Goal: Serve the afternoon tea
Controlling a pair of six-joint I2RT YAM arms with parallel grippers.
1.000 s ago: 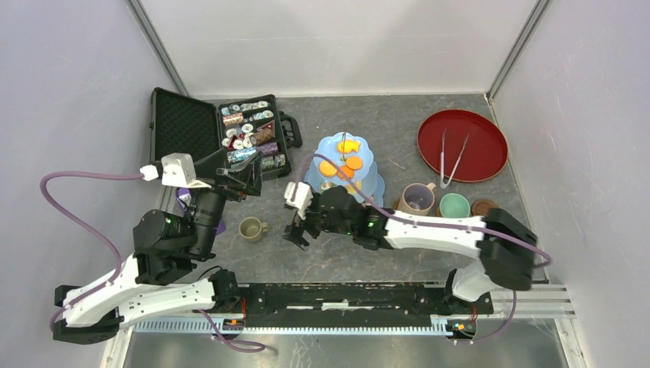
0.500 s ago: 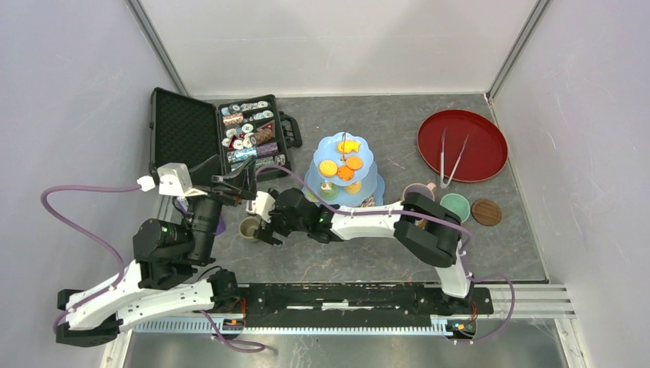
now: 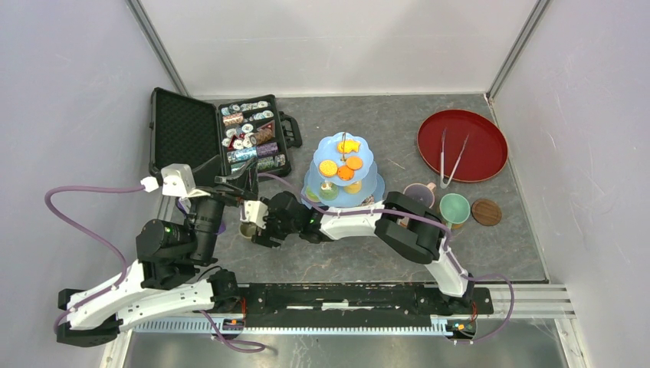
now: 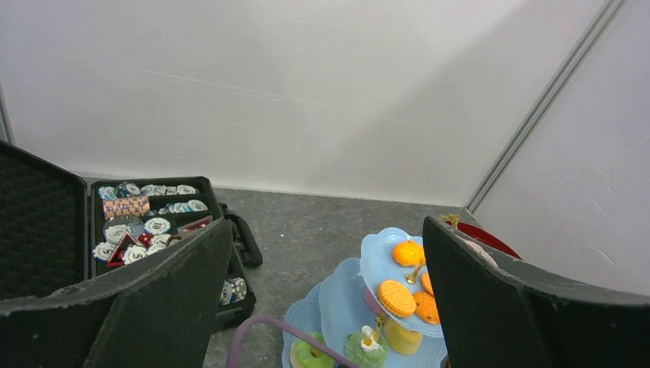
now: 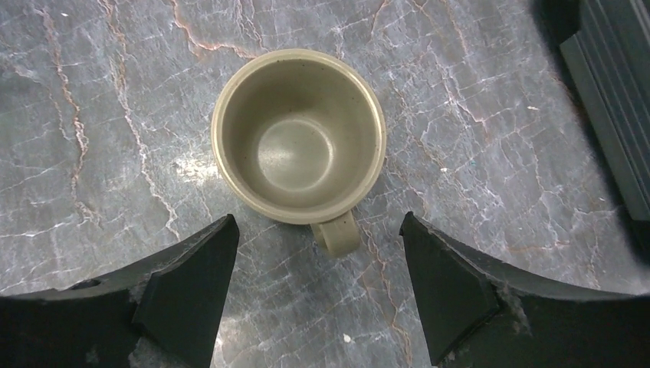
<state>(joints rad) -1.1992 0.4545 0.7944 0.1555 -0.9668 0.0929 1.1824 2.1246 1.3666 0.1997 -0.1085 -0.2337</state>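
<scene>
Lifting the small olive ceramic cup [image 5: 299, 149] (standing upright and empty on the grey marbled table [image 5: 475, 138], at 8 o'clock from the pale-blue three-tier scalloped cake stand [image 3: 343, 170]) is, I judge, calling for reaching in at a slant until the fingers are flanking its handle, which points to about 3 o'clock. The left gripper [image 4: 322, 230] is hanging wide open, gripping nothing, while the right gripper [image 5: 316, 228] is gaping wide beside the cup, touching nothing.

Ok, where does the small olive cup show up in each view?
Top external: olive cup left of centre, partly hidden under the right tool.
Left wrist: not in it.
Right wrist: upper centre, handle toward the bottom edge, just beyond the open tool.
Shared landmark: the grey marbled table.
</scene>
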